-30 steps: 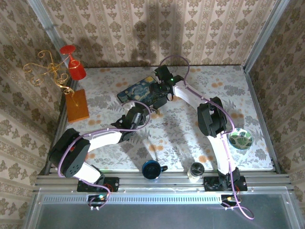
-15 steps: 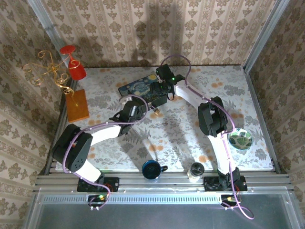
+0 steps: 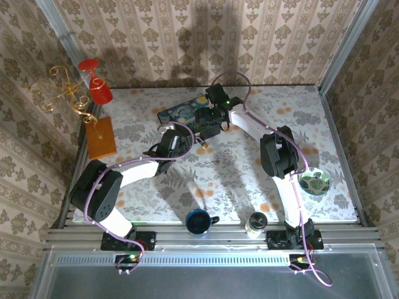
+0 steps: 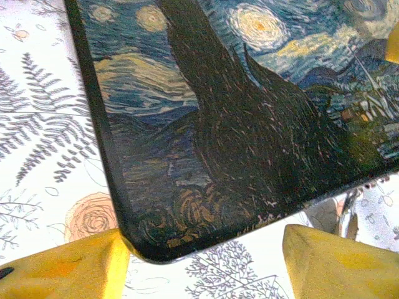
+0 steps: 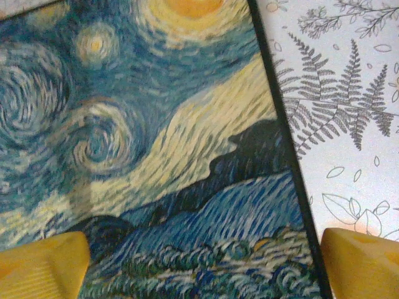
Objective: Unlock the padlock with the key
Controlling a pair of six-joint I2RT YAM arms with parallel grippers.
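Observation:
The painted tin (image 3: pixel 182 114) with a starry night picture lies at the back middle of the table. Its near corner (image 4: pixel 162 237) sits between the yellow fingers of my left gripper (image 4: pixel 202 268), which is open; the right finger (image 4: pixel 340 261) stands clear of the tin. My right gripper (image 5: pixel 199 268) hangs open over the tin's lid (image 5: pixel 156 156), one finger (image 5: pixel 361 261) just past its dark edge. The padlock (image 3: pixel 202 147), tiny and brassy, lies on the cloth just in front of the tin, between my left gripper (image 3: pixel 169 139) and my right gripper (image 3: pixel 209 123). The key is out of view.
A red glass on a gold wire stand (image 3: pixel 93 84) with a wooden base (image 3: pixel 101 137) stands at the back left. Along the near edge are a dark blue mug (image 3: pixel 198 221) and a small jar (image 3: pixel 256 223). A green patterned bowl (image 3: pixel 313 182) is at the right.
My left gripper has moved slightly back to the tin's near corner. The right gripper's jaws have opened wider over the lid. The tin has turned slightly.

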